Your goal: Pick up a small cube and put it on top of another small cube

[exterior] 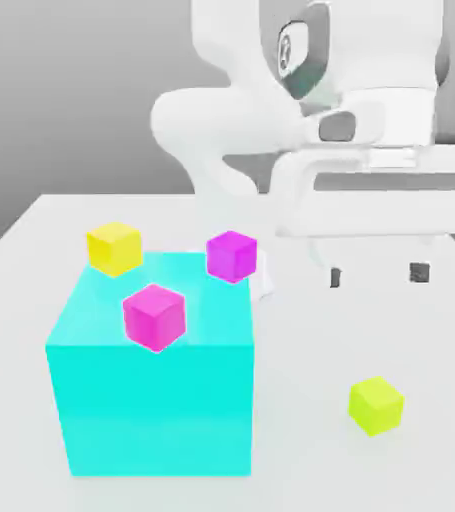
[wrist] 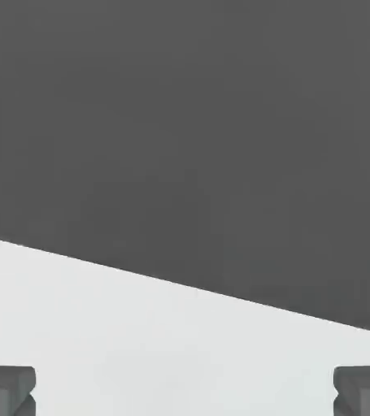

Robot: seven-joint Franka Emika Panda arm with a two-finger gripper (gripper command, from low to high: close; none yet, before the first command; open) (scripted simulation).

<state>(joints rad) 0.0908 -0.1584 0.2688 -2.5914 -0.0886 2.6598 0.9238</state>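
The small lime yellow-green cube [exterior: 376, 405] lies on the white table at the exterior view's lower right. My gripper [exterior: 377, 273] hangs above the table behind that cube, well apart from it, open with nothing between its dark fingertips [exterior: 420, 271]. In the hand view the gripper [wrist: 184, 390] has its two grey fingertips [wrist: 9, 388] spread wide over bare table. A golden-yellow small cube [exterior: 115, 247] sits at the back left on top of the big cyan cube [exterior: 156, 385]. Two magenta small cubes [exterior: 155, 316] [exterior: 232, 256] rest on or by the cyan cube.
The big cyan cube takes up the exterior view's lower left. The white table [exterior: 321, 460] runs to an edge [wrist: 188, 284] seen in the hand view, with dark background beyond. The arm's white body [exterior: 301, 110] rises at the back.
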